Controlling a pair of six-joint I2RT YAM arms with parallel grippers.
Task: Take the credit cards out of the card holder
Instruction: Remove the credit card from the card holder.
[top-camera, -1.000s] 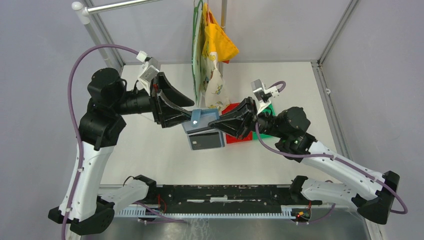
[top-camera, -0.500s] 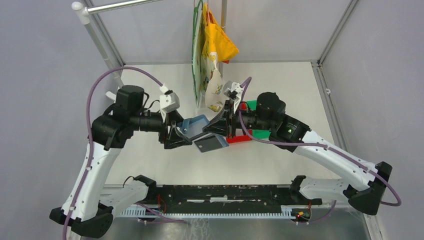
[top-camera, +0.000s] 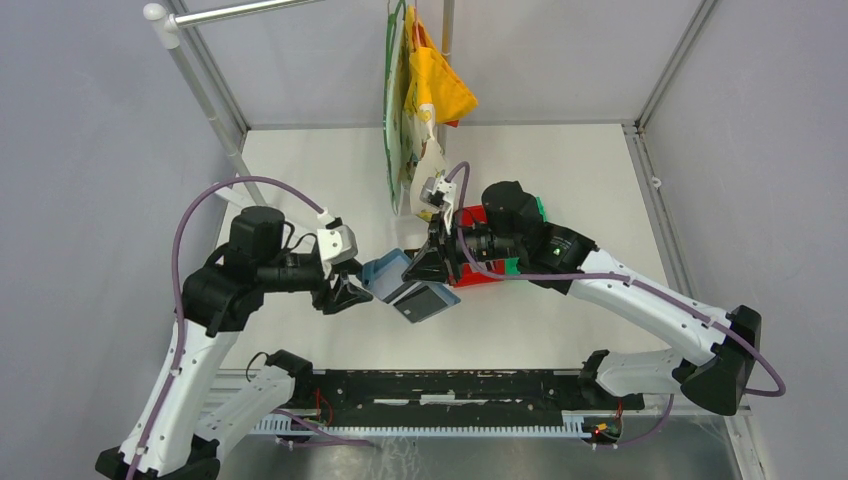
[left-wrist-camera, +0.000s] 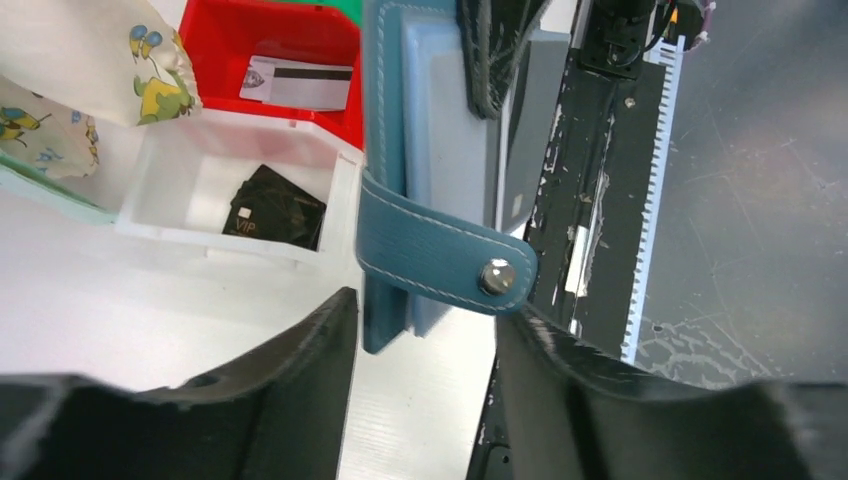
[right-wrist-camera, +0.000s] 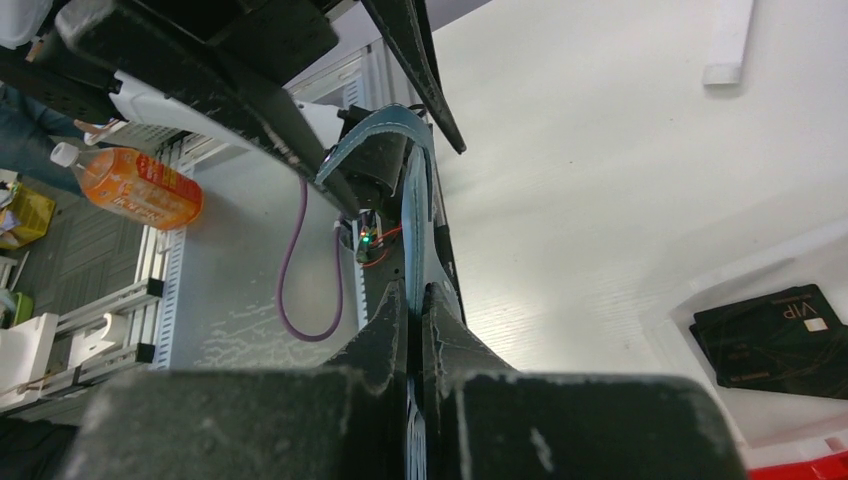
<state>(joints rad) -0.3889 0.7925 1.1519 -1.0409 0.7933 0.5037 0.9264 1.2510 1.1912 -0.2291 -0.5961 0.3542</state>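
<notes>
The right claw (top-camera: 428, 262) is pressed together on the middle of the card holder's long edge and holds it in the air above the table. From this claw the teal wallet runs along its long axis both ways, one half toward the left claw (top-camera: 345, 293), the other away from it. That claw is spread, and the free end with the tab (left-wrist-camera: 440, 255) sits just inside the gap between its fingers. Whether it touches them I cannot tell. So the left claw is the nearer one to that end, and I think the coming pull must go along this axis, away from the right claw. Beyond the right claw, black cards (left-wrist-camera: 272, 205) lie in the white bin (left-wrist-camera: 170, 200) and a pale card (left-wrist-camera: 300, 82) lies in the red bin (left-wrist-camera: 215, 40).
</notes>
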